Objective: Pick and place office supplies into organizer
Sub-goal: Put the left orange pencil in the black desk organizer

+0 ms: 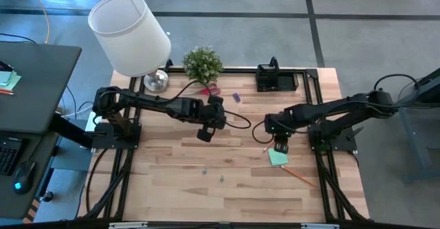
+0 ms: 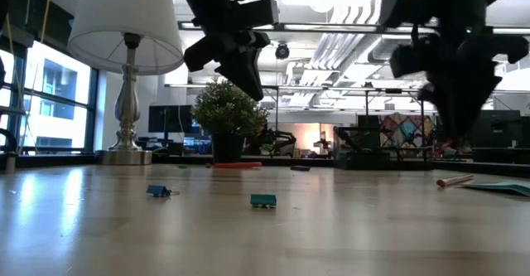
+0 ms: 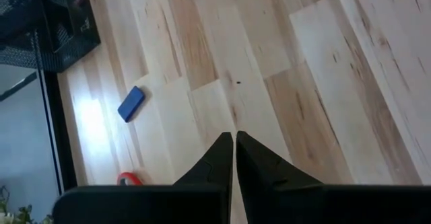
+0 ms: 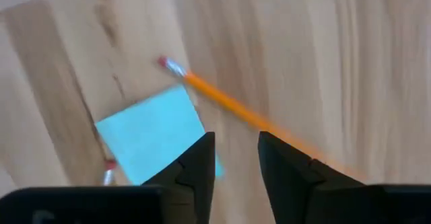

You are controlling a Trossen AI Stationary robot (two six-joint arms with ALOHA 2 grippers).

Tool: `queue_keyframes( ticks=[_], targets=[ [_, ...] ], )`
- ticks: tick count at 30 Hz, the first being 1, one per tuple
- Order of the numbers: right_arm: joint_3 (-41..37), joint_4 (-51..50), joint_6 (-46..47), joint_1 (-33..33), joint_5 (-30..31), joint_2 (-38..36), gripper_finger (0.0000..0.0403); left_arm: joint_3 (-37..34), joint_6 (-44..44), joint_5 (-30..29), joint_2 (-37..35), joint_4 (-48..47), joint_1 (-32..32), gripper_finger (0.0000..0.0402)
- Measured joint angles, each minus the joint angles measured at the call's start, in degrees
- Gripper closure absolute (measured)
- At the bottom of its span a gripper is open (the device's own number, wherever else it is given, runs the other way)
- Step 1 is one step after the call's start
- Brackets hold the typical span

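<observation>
right gripper [image 4: 232,158] hovering, fingers apart, over square mint-green sticky-note pad [image 4: 151,134] beside thin orange pencil [image 4: 222,103]; light, flat, best pinched at an edge. left gripper [image 3: 234,158] closed, empty, mid-table.

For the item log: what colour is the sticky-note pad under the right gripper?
Mint green sticky-note pad, clearest in the right wrist view.

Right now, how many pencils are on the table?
2. One pencil lies near the table's right front, just past the sticky-note pad. A second pencil pokes out by the pad's left corner, partly under the right tool. Others may be hidden under the arms.
</observation>
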Motion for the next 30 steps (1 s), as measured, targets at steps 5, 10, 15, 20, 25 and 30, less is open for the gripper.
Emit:
queue_keyframes(
  ticks=[5, 10, 15, 20, 25, 30],
  targets=[
    [1.97, 1.34, -12.19, 2.52, 2.47, 6.02, 0.0319, 0.00, -0.81, -0.18, 0.00, -1.55, 0.00, 0.0394],
    [1.97, -0.07, -17.18, 3.05, 1.91, 12.38, 0.0329, 0.00, -1.49, -0.20, 0.00, -3.70, 0.00, 0.0394],
    [2.22, 0.35, -18.69, 2.83, 2.85, 16.06, 0.0331, 0.00, -1.82, -0.22, 0.00, -3.87, 0.00, 0.0394],
    [2.19, 1.89, -18.76, 2.85, 4.93, 16.57, 0.0332, 0.01, -1.82, -0.22, 0.00, -3.84, 0.00, 0.0394],
    [4.52, 0.07, -18.73, 2.83, 7.70, 16.75, 0.0332, 0.00, -1.80, -0.22, 0.00, -3.80, 0.00, 0.0394],
    [6.58, 1.18, -20.63, 2.80, 9.22, 16.67, 0.0332, 0.01, -1.70, -0.20, 0.00, -3.50, 0.00, 0.0394]
  ],
)
